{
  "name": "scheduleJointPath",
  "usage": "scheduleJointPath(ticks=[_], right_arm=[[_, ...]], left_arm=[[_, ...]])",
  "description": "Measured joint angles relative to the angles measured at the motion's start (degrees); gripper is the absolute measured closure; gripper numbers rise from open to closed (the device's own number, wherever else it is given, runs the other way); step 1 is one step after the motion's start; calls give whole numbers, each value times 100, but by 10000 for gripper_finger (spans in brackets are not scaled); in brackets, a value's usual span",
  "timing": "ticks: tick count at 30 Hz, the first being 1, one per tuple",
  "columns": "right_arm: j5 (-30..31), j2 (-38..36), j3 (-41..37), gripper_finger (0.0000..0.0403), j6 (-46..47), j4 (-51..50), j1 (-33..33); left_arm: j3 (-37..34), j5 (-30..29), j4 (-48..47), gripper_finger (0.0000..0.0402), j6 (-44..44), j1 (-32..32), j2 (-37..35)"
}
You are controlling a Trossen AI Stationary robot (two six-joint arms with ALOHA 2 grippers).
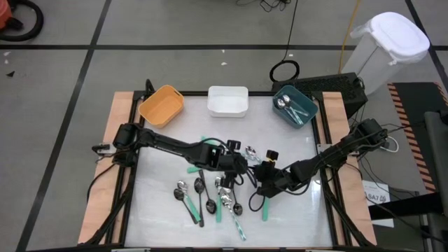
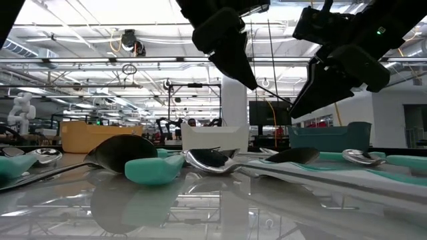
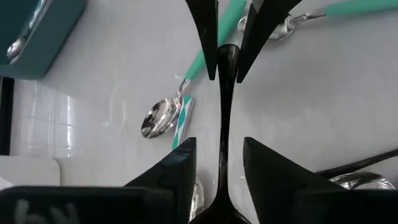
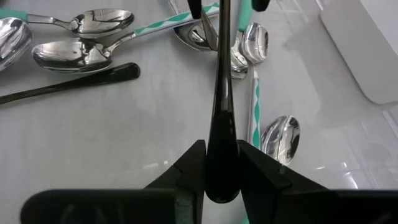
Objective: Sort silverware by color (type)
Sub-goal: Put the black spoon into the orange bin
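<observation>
A black-handled spoon [image 3: 224,106] hangs above the table's middle between my two grippers. My right gripper [image 4: 221,152], coming from the table's right, is shut on it. My left gripper [image 3: 219,149], coming from the left, stands open, one finger on either side of the spoon's shaft and a gap on each side. The spoon's bowl end runs back under the left gripper, out of sight. More silverware [image 1: 203,197] lies loose on the table below, with black, mint-green and green-and-white patterned handles. My right gripper pinches the free end of the spoon's black handle [image 4: 221,177] between its two fingers. The fingers slant down from the table's right and lie along the handle, which sticks straight out ahead of them toward the left gripper. The spoon is lifted clear of the table.
Three bins stand along the far edge: orange [image 1: 162,105], white [image 1: 227,100] and teal [image 1: 295,105], the teal one holding spoons. Mint-handled spoons [image 3: 168,115] lie right under the grippers. The table's near left and far middle are bare.
</observation>
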Motion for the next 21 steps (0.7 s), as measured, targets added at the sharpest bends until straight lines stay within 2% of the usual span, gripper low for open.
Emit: scheduleJointPath(ticks=[12,18,21], right_arm=[[-21,-4,7,335,-27,123,2],[-57,-7,9,335,-48,68,4],[-76,-7,9,333,-52,51,4]], left_arm=[[-10,109,-157,330,-77,42,220],[-2,96,20,386,41,35,342],[-2,99,19,392,36,33,355]])
